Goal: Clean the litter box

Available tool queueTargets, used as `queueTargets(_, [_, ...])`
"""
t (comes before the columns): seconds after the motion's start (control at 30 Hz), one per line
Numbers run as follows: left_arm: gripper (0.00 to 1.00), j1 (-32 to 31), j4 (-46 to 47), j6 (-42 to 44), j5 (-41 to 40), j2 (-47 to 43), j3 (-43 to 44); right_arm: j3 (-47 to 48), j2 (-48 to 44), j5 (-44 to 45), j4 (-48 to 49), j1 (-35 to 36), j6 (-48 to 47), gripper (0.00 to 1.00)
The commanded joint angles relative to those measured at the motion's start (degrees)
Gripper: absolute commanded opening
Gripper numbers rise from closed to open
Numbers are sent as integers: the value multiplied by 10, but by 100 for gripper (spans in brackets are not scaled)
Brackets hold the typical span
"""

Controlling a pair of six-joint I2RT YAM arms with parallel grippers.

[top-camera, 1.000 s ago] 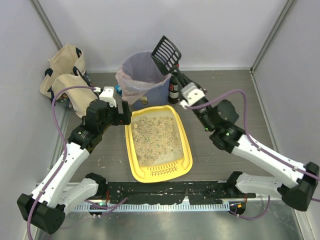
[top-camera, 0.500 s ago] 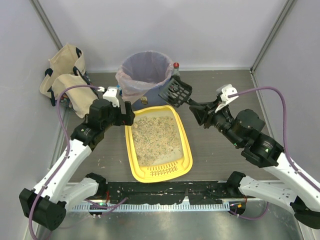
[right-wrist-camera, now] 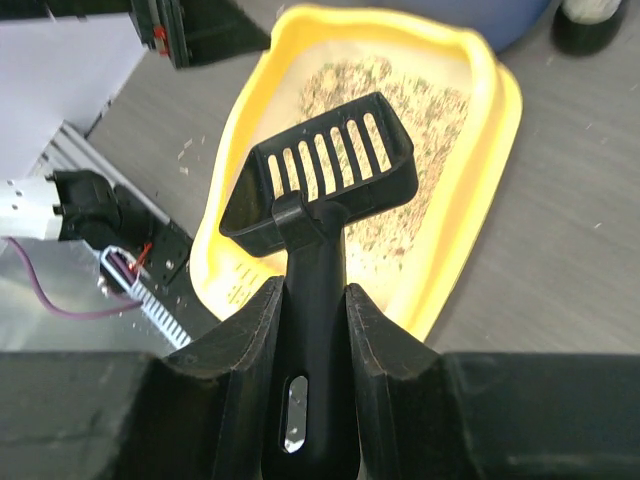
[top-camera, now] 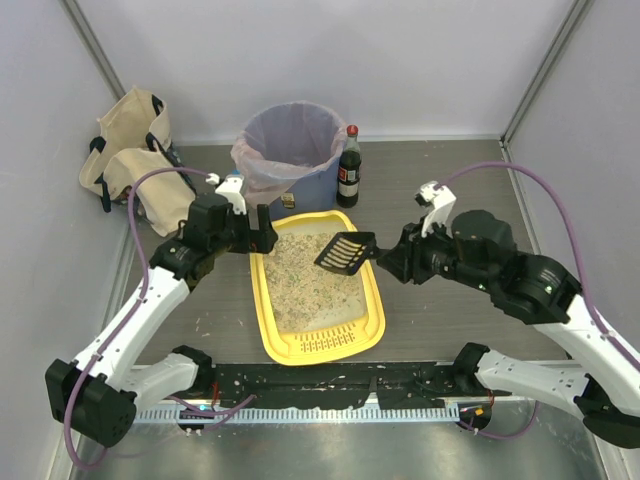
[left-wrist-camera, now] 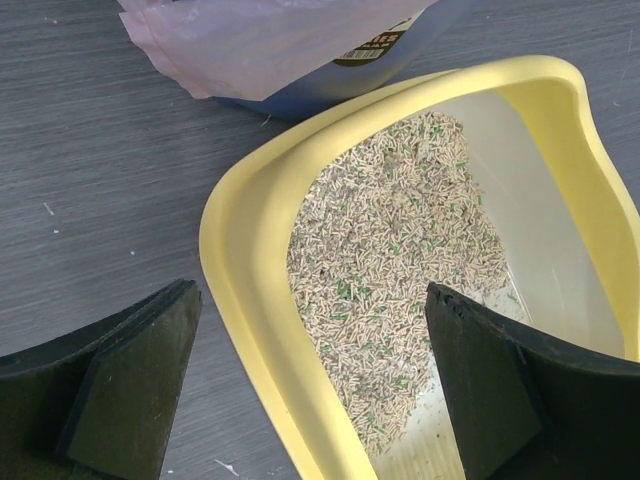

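Yellow litter box (left-wrist-camera: 232, 262) below end effector (left-wrist-camera: 308, 385)

Two robot arms, the left arm (top-camera: 135, 320) and right arm (top-camera: 575, 330), have smooth white link shells and chunky black joint housings. A purple cable (top-camera: 490, 165) loops loosely along each. A small white block (top-camera: 432, 192) sits at each wrist. The left gripper (left-wrist-camera: 310, 300) and right gripper (right-wrist-camera: 312, 300) have broad, matte black fingers (left-wrist-camera: 130, 385).

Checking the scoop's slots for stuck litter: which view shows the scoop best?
Right wrist: the scoop is close, slots distinct. Top external shows it small, above the litter box; left wrist shows none of it.
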Motion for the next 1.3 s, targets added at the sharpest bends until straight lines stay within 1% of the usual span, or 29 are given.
queueTargets(0.0, [97,-2,0,1,11,9,3,-17,26,-61,12,4,28,1])
queueTargets(0.17, [89,-2,-23,18,14,54,17,-63,35,-82,107,17,23,1])
queueTargets(0.2, [86,-3,-27,20,11,59,23,-66,40,-83,110,19,19,1])
queueTargets(0.4, [80,-3,-40,26,4,84,27,-63,110,-41,90,51,-4,1])
queueTargets(0.5, [77,-3,-43,27,7,91,31,-60,132,-49,99,57,0,1])
queueTargets(0.57, [76,-4,-47,28,9,98,32,-66,146,-60,107,62,9,1])
queueTargets(0.67, [70,-3,-49,28,10,105,34,-78,176,-58,110,77,27,1])
queueTargets(0.8, [63,-4,-50,28,14,110,33,-110,194,-66,140,86,75,2])
queueTargets(0.97, [58,-4,-53,28,20,114,37,-117,222,-27,149,120,116,2])
queueTargets(1.0, [57,-4,-53,28,22,115,38,-125,229,-4,153,123,121,1])
queueTargets(1.1, [54,-4,-53,28,25,116,38,-147,260,9,191,131,147,1])
queueTargets(1.17, [53,-5,-53,28,24,116,37,-150,286,33,214,140,164,1])
queueTargets(1.27, [49,-4,-54,27,22,115,38,-141,310,85,213,153,177,1])
